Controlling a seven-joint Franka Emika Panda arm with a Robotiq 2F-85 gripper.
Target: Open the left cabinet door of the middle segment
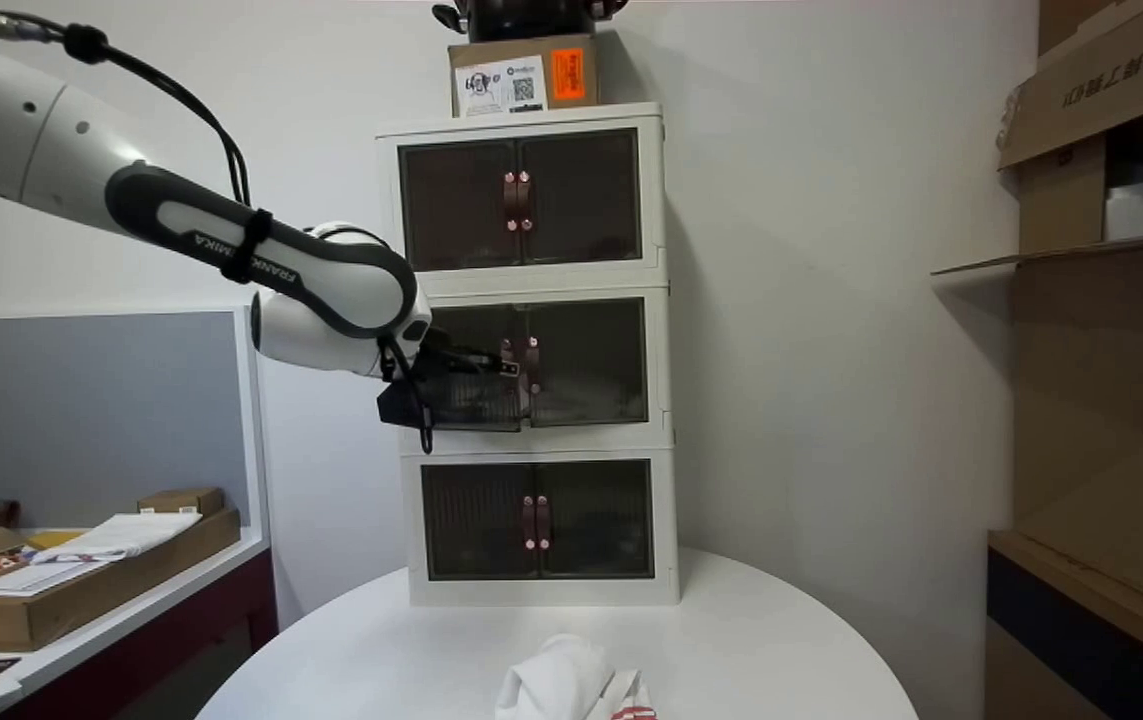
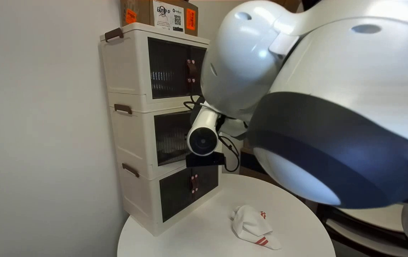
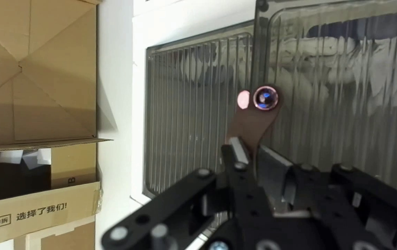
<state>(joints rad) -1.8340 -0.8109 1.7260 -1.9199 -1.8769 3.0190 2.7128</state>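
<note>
The middle segment is a white box unit in the central tier; its side also shows in an exterior view. Its left cabinet door has a dark ribbed pane and stands slightly ajar, its free edge in front of the right door. In the wrist view the left door is on the right, with a brown strap handle and a shiny stud. My gripper is shut on this strap; it also shows in an exterior view. The arm hides its fingers in an exterior view where the door shows partly.
Like units stand above and below, doors shut. A cardboard box sits on top. A white cloth lies on the round white table. Cardboard boxes stand to the right, a desk to the left.
</note>
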